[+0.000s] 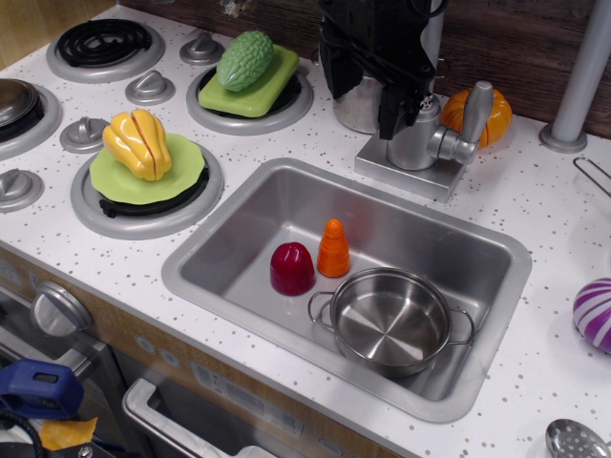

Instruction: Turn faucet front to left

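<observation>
The faucet (pixel 416 136) is matte silver-grey and stands on its square base plate (pixel 406 176) behind the sink. Its stubby lever handle (pixel 472 114) sticks out to the right. A piece of its spout tube (pixel 434 33) rises at the top, and the rest is hidden behind the arm. My black gripper (pixel 368 100) hangs over the faucet's left side, in front of a steel pot (pixel 355 100). Its two fingers stand apart, one left over the pot and one against the faucet body. It holds nothing.
The sink (pixel 239 243) holds a red piece (pixel 291 268), an orange cone (pixel 333 248) and a steel pot (pixel 391 320). An orange pumpkin (pixel 496 110) sits behind the lever and a grey pole (pixel 582 76) stands right. Plated toy vegetables (pixel 143 143) sit on burners at left.
</observation>
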### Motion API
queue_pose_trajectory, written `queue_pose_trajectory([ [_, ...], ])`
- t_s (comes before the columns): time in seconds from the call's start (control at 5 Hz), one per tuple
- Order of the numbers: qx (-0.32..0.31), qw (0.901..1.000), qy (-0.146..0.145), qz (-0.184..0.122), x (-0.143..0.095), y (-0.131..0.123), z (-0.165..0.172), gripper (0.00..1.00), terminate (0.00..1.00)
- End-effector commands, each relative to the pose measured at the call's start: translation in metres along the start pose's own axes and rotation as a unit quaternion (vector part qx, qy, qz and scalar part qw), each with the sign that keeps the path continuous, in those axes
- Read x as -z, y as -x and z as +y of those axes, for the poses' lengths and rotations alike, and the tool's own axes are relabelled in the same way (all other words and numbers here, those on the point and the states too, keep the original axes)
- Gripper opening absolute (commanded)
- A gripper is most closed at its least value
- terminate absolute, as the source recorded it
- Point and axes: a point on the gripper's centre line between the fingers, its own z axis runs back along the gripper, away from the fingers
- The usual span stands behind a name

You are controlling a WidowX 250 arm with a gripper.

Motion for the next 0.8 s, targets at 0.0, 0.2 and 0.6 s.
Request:
queue_pose_trajectory([
  [0.0, 0.02, 0.9996, 0.002, -0.018, -0.012, -0.011, 0.021, 1.0, 0.0],
  [0.2, 0.032, 0.9993, 0.005, -0.021, -0.01, -0.013, 0.03, 1.0, 0.0],
  [0.6, 0.056, 0.9982, 0.003, -0.021, -0.007, -0.015, 0.049, 1.0, 0.0],
])
